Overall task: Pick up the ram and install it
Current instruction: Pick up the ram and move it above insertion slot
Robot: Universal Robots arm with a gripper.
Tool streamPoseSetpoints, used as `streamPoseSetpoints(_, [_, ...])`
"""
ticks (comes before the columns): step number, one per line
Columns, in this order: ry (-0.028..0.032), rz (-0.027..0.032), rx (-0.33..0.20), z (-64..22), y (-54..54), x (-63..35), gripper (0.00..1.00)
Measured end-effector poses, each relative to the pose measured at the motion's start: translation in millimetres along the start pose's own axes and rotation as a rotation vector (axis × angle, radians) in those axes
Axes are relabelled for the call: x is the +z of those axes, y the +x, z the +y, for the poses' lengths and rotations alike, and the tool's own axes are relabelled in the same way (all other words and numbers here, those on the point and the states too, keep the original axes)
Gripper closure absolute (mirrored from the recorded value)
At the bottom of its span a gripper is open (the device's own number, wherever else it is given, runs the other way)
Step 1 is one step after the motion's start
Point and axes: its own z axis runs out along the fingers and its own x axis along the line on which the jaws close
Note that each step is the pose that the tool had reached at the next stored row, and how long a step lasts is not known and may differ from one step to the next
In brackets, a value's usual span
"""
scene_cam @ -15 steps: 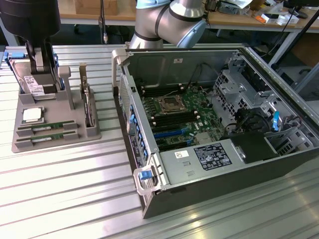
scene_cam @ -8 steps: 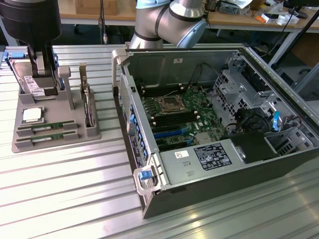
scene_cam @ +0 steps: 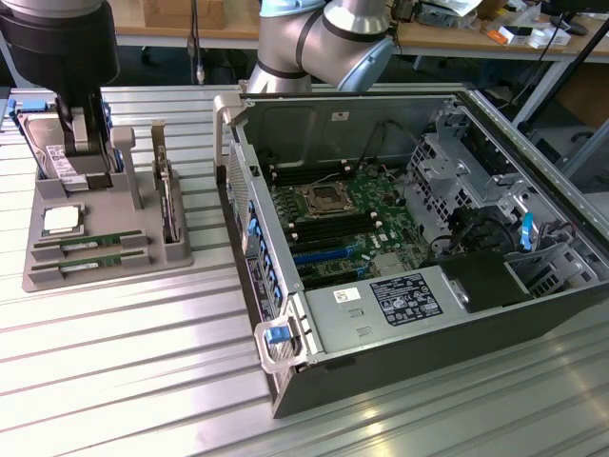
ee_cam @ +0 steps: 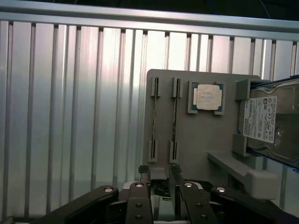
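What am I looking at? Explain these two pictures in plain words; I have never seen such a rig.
This is a robot arm with a two-fingered gripper. One picture comes from a camera standing off the arm, the other from a camera on its wrist. On the ribbed metal table sit an open computer case and a grey tray. The tray holds two green ram sticks, a square CPU chip and a hard drive. The gripper hangs above the tray, open and holding nothing.
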Motion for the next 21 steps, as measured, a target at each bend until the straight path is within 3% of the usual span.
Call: streamPoseSetpoints(21, [-0.0001, 0.0001, 0.000, -0.9, 0.5, 20.0, 0.70])
